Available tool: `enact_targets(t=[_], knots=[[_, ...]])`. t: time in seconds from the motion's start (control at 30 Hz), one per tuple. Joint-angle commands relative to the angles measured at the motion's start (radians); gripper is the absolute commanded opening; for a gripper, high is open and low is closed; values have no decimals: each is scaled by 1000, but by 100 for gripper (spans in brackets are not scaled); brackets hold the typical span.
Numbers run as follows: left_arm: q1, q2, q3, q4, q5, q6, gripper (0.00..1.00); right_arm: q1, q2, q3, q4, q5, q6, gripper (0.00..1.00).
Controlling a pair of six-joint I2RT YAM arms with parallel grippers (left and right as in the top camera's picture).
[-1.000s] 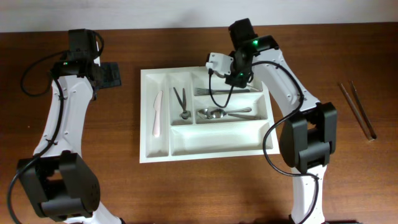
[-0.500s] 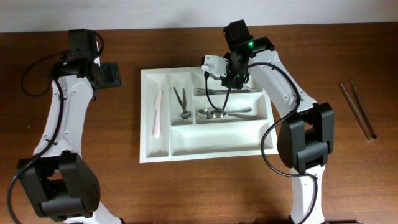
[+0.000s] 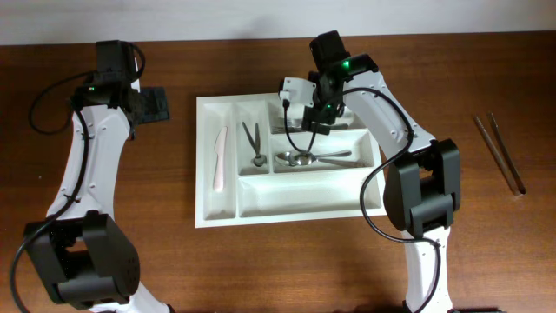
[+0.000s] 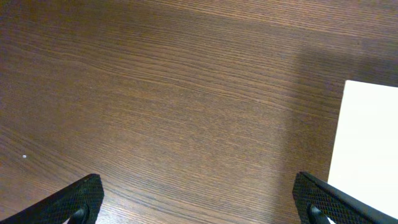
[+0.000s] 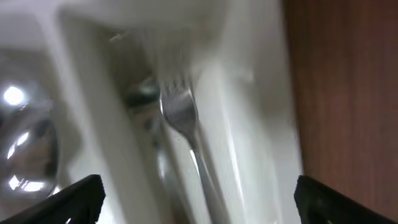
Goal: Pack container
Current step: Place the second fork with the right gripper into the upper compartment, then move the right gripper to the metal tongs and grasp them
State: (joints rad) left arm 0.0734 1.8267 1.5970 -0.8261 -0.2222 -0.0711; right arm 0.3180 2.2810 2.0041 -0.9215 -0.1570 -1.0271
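Note:
The container is a white tray in the middle of the table. Its top long compartment holds forks, and one fork lies right below my right gripper. That gripper hovers open over this compartment with nothing between its fingers. The middle long compartment holds spoons. A pale knife and dark tongs lie in the two narrow compartments. My left gripper stands open over bare wood, left of the container's edge.
Two dark chopsticks lie on the table at the far right. The right arm reaches over the tray's top right corner. The container's bottom long compartment holds nothing.
My right gripper has gone from shut to open, and the fork now lies in the top compartment. It also shifted slightly left. The left arm has not moved.

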Motion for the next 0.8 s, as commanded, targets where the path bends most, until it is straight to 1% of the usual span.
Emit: enact_targets(t=[0.0, 0.07, 0.1, 0.13, 0.23, 0.33, 0.37, 0.47, 0.77], knots=[[-1, 2, 12, 2, -10, 16, 99, 2, -4, 29, 21, 1, 240, 99], [-1, 2, 12, 2, -10, 16, 99, -13, -27, 76, 6, 84, 434, 99], [-1, 2, 12, 2, -10, 16, 99, -24, -40, 98, -11, 131, 508, 99], [-1, 2, 12, 2, -10, 16, 99, -58, -66, 155, -64, 242, 633, 99], [-1, 2, 12, 2, -10, 16, 99, -130, -90, 251, -181, 354, 787, 99], [-1, 2, 12, 2, -10, 16, 99, -219, -100, 328, -299, 356, 844, 99], [-1, 2, 12, 2, -10, 16, 99, -271, -100, 349, -334, 356, 888, 99], [-1, 2, 12, 2, -10, 16, 99, -364, -100, 353, -375, 350, 937, 99], [-1, 2, 12, 2, -10, 16, 99, -622, -76, 348, -472, 345, 927, 99]])
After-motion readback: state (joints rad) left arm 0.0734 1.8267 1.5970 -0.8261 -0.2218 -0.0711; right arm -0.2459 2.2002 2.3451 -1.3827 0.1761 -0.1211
